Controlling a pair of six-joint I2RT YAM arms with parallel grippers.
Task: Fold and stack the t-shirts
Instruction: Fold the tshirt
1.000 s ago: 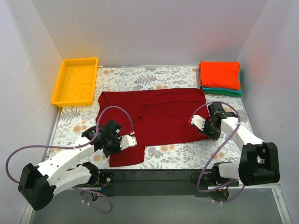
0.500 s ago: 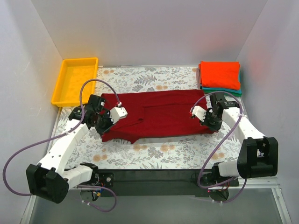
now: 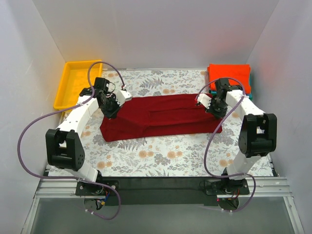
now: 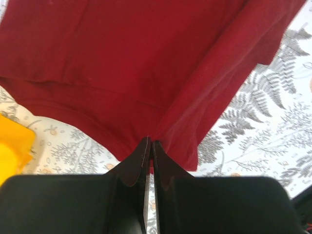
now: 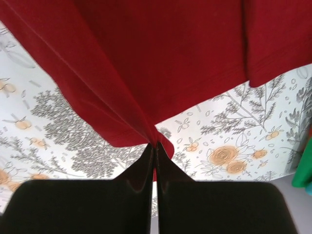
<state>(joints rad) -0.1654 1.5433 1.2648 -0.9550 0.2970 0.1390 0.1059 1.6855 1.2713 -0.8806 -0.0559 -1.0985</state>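
The dark crimson t-shirt (image 3: pixel 161 117) is being folded in half lengthwise across the middle of the floral cloth. My left gripper (image 3: pixel 110 110) is shut on its near hem at the far left corner; the wrist view shows the cloth (image 4: pixel 146 73) pinched at the gripper (image 4: pixel 150 144). My right gripper (image 3: pixel 214 110) is shut on the hem at the far right corner, with the cloth (image 5: pixel 156 58) hanging from the gripper (image 5: pixel 155 145). The bright orange-red t-shirt (image 3: pixel 229 77) lies folded on top of the teal one (image 3: pixel 239 96) at the far right.
A yellow plastic tray (image 3: pixel 78 85) stands at the far left corner. The grey floral-print cloth (image 3: pixel 165 156) covers the table. White walls close in on both sides and at the back. A teal edge (image 5: pixel 304 170) shows at the right of the right wrist view.
Both grippers are carrying the shirt's near edge away from me, towards the far edge, folding it in half. Both arms now reach far out.
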